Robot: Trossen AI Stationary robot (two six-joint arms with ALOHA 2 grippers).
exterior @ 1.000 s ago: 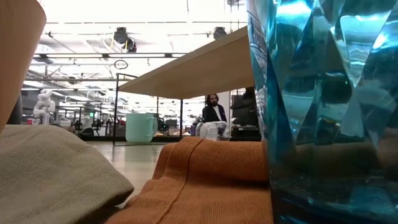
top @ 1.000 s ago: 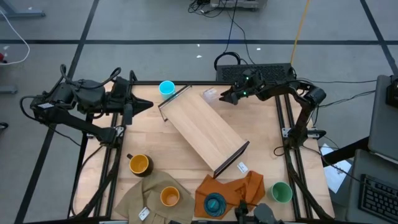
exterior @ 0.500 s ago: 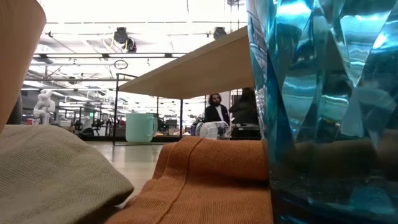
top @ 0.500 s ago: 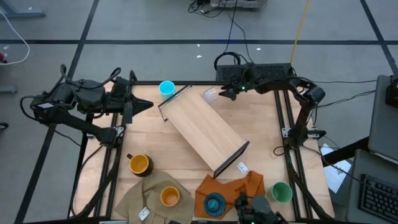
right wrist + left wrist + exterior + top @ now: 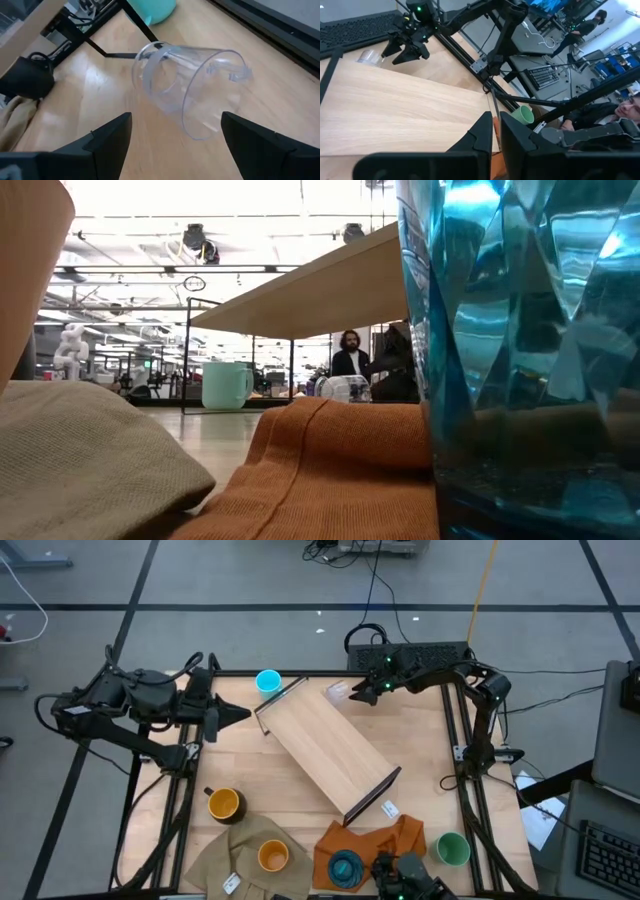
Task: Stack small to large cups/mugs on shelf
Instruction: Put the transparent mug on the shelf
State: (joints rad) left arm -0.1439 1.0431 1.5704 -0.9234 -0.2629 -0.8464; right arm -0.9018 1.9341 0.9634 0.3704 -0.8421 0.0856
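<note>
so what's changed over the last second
The right gripper has barely moved, still near the table's far edge by the clear tumbler lying on its side, fingers open, not gripping. The left gripper edged slightly toward the shelf. Cups and cloths stayed put.

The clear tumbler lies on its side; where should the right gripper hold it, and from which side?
The right gripper is open, facing the tumbler's mouth. Probably best: straddle the round wall near the rim, coming from this open end, since it lies tipped on the table.
</note>
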